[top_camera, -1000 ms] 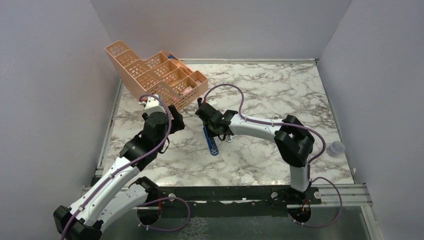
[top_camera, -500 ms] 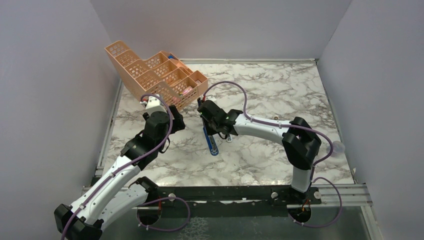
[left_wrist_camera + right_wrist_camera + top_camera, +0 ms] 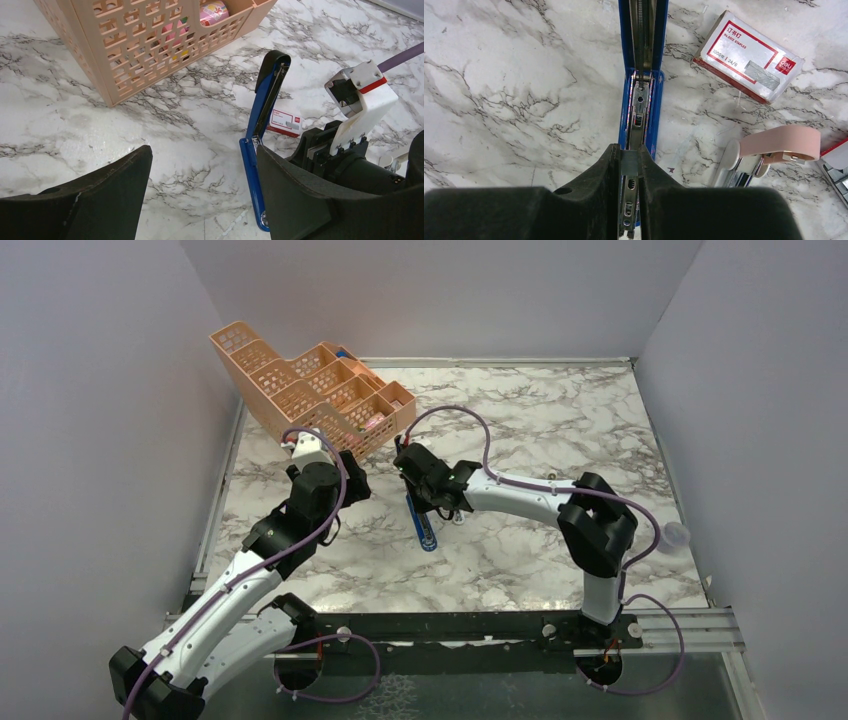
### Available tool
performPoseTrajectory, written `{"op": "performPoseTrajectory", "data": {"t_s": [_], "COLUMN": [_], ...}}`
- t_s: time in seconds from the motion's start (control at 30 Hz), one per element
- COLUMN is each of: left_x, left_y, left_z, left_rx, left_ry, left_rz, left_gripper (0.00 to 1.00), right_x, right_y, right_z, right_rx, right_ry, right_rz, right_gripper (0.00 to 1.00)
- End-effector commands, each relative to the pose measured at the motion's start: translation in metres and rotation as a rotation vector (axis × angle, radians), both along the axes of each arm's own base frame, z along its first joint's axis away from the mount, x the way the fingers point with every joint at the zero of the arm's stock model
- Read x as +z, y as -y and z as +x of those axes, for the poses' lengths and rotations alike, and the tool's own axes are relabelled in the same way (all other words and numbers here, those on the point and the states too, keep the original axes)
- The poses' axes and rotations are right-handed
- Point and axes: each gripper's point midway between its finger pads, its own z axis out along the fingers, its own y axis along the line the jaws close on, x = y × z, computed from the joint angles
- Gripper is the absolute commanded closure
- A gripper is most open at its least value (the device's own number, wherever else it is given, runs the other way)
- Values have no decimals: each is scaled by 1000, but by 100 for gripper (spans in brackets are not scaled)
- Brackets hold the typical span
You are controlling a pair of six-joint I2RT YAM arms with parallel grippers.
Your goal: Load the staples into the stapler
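The blue stapler (image 3: 424, 525) lies flipped open on the marble, its lid (image 3: 272, 75) raised and its silver channel (image 3: 640, 100) bare. My right gripper (image 3: 629, 150) hangs right over that channel, shut on the staples (image 3: 629, 163), a small grey ribbed block pinched between the fingertips. In the top view the right gripper (image 3: 420, 482) covers the stapler's far end. My left gripper (image 3: 202, 155) stands open just left of the stapler's base (image 3: 250, 185), with marble and part of the stapler in view between its fingers; from above the left gripper (image 3: 345, 478) sits in front of the organiser.
A peach mesh organiser (image 3: 310, 390) stands at the back left, close to the left gripper. A red-and-white staple box (image 3: 749, 57) and a pink-and-white small stapler-like tool (image 3: 769, 145) lie right of the stapler. A plastic cup (image 3: 675, 537) sits at the right edge.
The right arm has barely moved over the stapler, still holding the staples. The left arm has barely moved.
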Motion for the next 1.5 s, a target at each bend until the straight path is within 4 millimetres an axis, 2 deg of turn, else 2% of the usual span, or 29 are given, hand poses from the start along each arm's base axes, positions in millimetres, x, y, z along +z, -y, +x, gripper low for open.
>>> {"op": "performPoseTrajectory", "data": {"t_s": [0.0,0.53,1.0,1.47], "left_x": [-7,-5,-5,-6], "left_y": [-7,-9,-9,-8], "left_z": [0,-1,-2,-2], "left_rx": [30,40,40,37], "left_ry": [-12,-1,-1,-4], "left_rz": [13,6,6,4], "left_gripper": [23,23,23,23], "right_x": [-12,-18,-20,-23], "right_y": [2,0,7,15], "right_z": [-2,-6,-6,-15], "right_rx": [6,9,-1,-7], "right_ry": [-12,-45,-41,-70], "right_rz": [-17,-15,-44,-47], "right_gripper": [82,82,82,82]}}
